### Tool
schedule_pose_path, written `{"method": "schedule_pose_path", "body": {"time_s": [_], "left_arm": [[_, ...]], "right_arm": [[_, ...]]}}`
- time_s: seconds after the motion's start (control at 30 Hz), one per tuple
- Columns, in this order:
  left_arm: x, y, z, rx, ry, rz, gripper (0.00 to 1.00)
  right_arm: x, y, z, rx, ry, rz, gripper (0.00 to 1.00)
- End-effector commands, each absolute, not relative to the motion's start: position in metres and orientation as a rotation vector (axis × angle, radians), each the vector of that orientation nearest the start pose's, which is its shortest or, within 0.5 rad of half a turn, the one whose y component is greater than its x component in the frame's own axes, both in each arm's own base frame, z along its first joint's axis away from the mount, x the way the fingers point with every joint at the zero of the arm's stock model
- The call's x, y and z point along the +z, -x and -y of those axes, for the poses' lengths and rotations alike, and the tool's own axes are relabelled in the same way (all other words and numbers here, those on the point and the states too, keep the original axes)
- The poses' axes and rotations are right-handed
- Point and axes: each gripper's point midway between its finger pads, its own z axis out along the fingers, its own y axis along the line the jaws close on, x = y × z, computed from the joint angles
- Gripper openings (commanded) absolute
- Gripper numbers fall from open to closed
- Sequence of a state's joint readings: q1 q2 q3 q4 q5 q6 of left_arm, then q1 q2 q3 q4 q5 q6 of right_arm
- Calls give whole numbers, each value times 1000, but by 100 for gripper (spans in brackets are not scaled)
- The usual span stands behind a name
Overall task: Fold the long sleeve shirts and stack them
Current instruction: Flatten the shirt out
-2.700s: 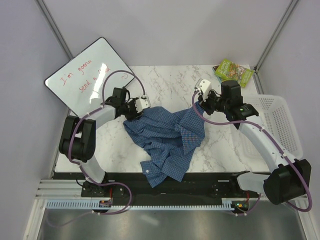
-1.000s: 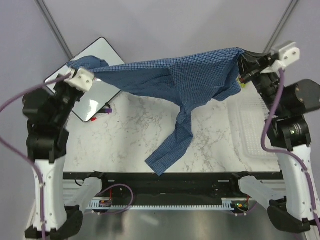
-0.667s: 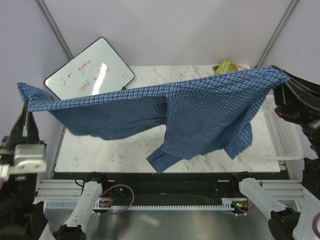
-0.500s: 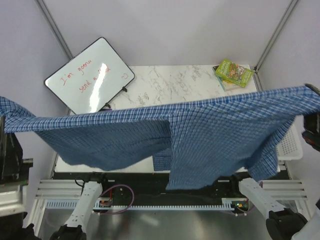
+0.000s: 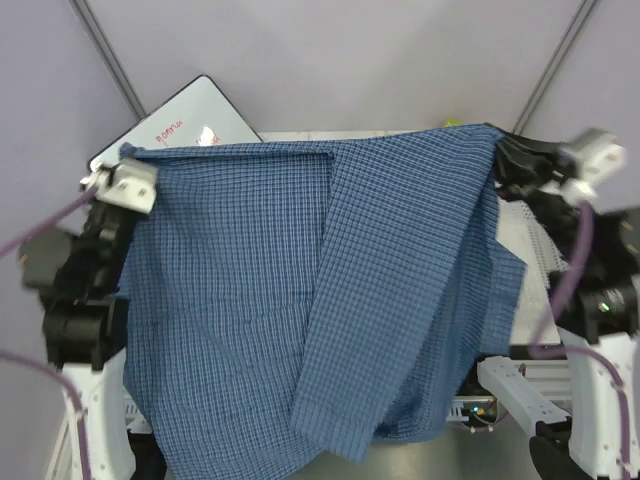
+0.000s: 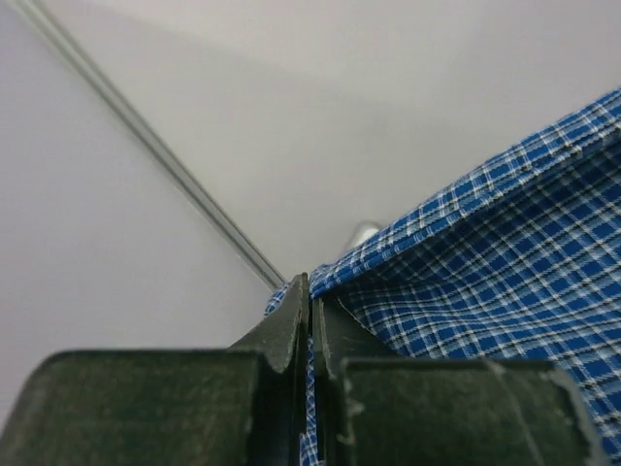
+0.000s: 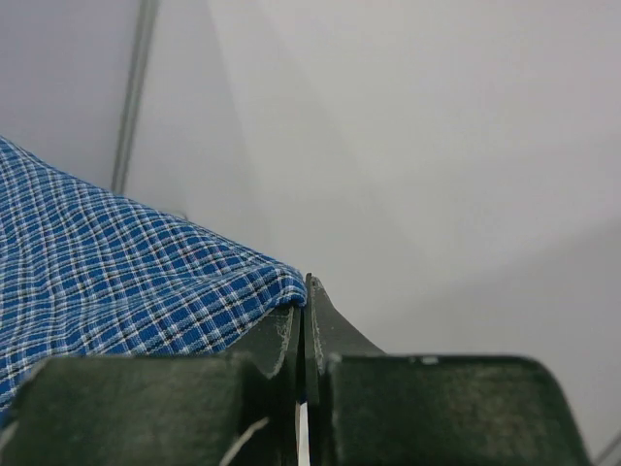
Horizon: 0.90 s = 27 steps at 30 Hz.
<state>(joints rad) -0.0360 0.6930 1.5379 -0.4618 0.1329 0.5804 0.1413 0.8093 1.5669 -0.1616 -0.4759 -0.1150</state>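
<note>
- The shirt (image 5: 300, 300) is hanging in the air as one wide sheet, filling most of the overhead view; its lower part is dropping toward 6 o'clock and running past the bottom of that view; one long panel is lying across the front and ending in a hemmed edge near 6 o'clock.
- The left arm (image 5: 75, 290) is standing raised at 9 o'clock and the right arm (image 5: 600, 300) at 3 o'clock, each beside a side edge of the cloth.
- The white mesh basket (image 5: 515, 215) is showing at 3 o'clock, mostly hidden by the cloth and the right arm.
- The left gripper (image 5: 126, 155) is pinching the shirt's upper corner at 10 o'clock; its jaws are pressing together with checked cloth caught between them.
- The right gripper (image 5: 500, 150) is pinching the opposite upper corner at 2 o'clock; its jaws are likewise clamping the cloth's edge.
- The top edge is stretching nearly straight between the two grippers.
- The whiteboard (image 5: 185, 110) is showing beyond that edge at 11 o'clock; its red writing is partly covered.
</note>
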Motion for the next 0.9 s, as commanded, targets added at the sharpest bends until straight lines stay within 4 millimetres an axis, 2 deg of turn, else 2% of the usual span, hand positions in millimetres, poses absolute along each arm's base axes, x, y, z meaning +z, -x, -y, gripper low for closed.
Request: {"method": "schedule_pose_path", "body": {"time_s": [0.0, 0.03, 0.07, 0.13, 0.17, 0.2, 0.23, 0.3, 0.33, 0.4, 0.43, 0.5, 0.53, 0.57, 0.6, 0.63, 0.67, 0.7, 0.73, 0.77, 0.83, 0.87], "left_arm": [[476, -280, 21, 264, -531, -1341, 2], [449, -299, 25, 243, -556, -1382, 2], [433, -313, 30, 215, -583, -1403, 2], [388, -350, 36, 173, -621, -1481, 2], [372, -362, 41, 148, -644, -1504, 2], [355, -374, 44, 136, -664, -1529, 2], [314, -398, 49, 107, -705, -1610, 2], [280, -420, 63, 107, -796, -1642, 2], [243, -437, 68, 97, -838, -1710, 2], [210, -459, 75, 110, -902, -1753, 2], [181, -478, 77, 101, -926, -1811, 2], [159, -497, 77, 132, -937, -1861, 2], [162, -515, 74, 170, -918, -1866, 2], [136, -525, 74, 167, -931, -1917, 2], [128, -532, 73, 178, -933, -1932, 2], [134, -544, 71, 206, -916, -1922, 2], [119, -549, 70, 209, -922, -1949, 2], [118, -553, 69, 215, -914, -1954, 2], [123, -560, 68, 230, -904, -1949, 2], [115, -561, 69, 228, -911, -1966, 2], [118, -565, 70, 233, -901, -1973, 2], [116, -566, 70, 230, -894, -1983, 2]], "right_arm": [[543, -273, -89, 96, 531, -1051, 0], [524, -293, -91, 92, 547, -1100, 0], [497, -309, -94, 89, 573, -1148, 0], [461, -338, -94, 63, 592, -1209, 0], [432, -352, -93, 52, 606, -1254, 0], [416, -362, -93, 41, 618, -1280, 0], [390, -379, -92, 36, 629, -1331, 0], [355, -400, -87, 27, 633, -1398, 0], [325, -417, -85, 36, 640, -1467, 0], [293, -438, -77, 12, 640, -1545, 0], [262, -453, -74, 9, 646, -1619, 0], [243, -469, -67, -27, 643, -1652, 0], [220, -479, -66, -21, 655, -1700, 0], [217, -486, -67, -22, 666, -1713, 0], [210, -491, -67, -14, 672, -1738, 0], [189, -499, -69, 6, 684, -1792, 0], [193, -507, -70, 15, 686, -1812, 0], [177, -515, -71, 38, 668, -1863, 0], [175, -520, -69, 33, 650, -1884, 0], [180, -527, -70, 28, 642, -1890, 0], [169, -534, -70, 18, 618, -1921, 0], [168, -533, -74, 26, 626, -1951, 10]]}}
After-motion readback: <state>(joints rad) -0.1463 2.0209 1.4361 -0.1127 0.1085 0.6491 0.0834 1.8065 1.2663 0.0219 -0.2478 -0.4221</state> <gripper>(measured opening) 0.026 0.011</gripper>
